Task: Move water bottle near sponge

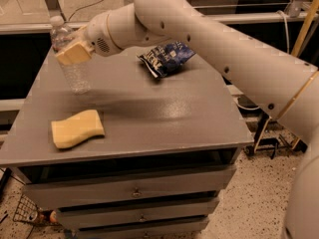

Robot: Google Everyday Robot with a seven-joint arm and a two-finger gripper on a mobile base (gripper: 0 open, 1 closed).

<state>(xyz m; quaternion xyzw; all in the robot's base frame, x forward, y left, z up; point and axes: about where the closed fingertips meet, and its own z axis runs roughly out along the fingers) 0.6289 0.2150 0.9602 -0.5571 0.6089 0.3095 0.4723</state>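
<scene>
The water bottle is clear with a white cap and stands slightly tilted over the far left part of the grey table. My gripper is shut on the bottle's upper half, with one tan pad lying across its front. I cannot tell whether the bottle's base touches the table. The pale yellow sponge lies flat near the front left edge, a short way in front of the bottle.
A dark blue snack bag lies at the far middle of the table. My white arm reaches in from the right above the table. Drawers sit below the tabletop, and a rail runs behind it.
</scene>
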